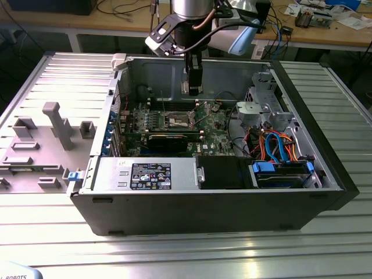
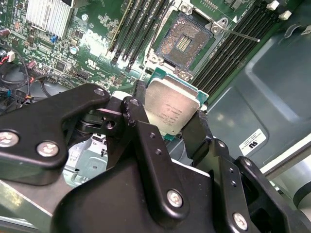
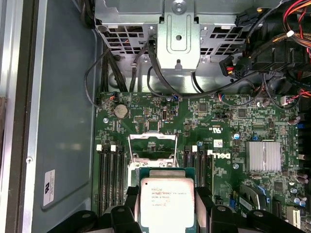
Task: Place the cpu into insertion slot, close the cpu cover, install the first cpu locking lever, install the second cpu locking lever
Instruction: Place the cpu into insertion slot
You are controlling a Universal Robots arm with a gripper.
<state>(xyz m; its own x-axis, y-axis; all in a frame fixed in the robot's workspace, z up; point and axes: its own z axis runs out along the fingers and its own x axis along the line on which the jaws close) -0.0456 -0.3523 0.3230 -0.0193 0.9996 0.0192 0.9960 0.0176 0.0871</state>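
My gripper [image 1: 193,88] hangs inside the open computer case, above the green board and a little behind the insertion slot [image 1: 179,121]. It is shut on the cpu [image 2: 171,109], a flat square chip with a dull silver top, pinched at two opposite edges by the black fingers [image 2: 141,119]. The insertion slot [image 2: 184,41] lies open with its dark centre bare, apart from the chip. In the first wrist view the cpu [image 3: 166,204] sits just in front of the cpu cover [image 3: 152,145], a silver frame tilted up. A thin locking lever [image 2: 240,34] sticks out beside the slot.
Long memory slots [image 3: 109,179] flank the socket on both sides. A long black expansion card [image 1: 167,139] lies in front of it. A metal drive cage with blue and orange cables [image 1: 279,145] fills the exterior view's right. The case walls [image 1: 122,81] close in around the board.
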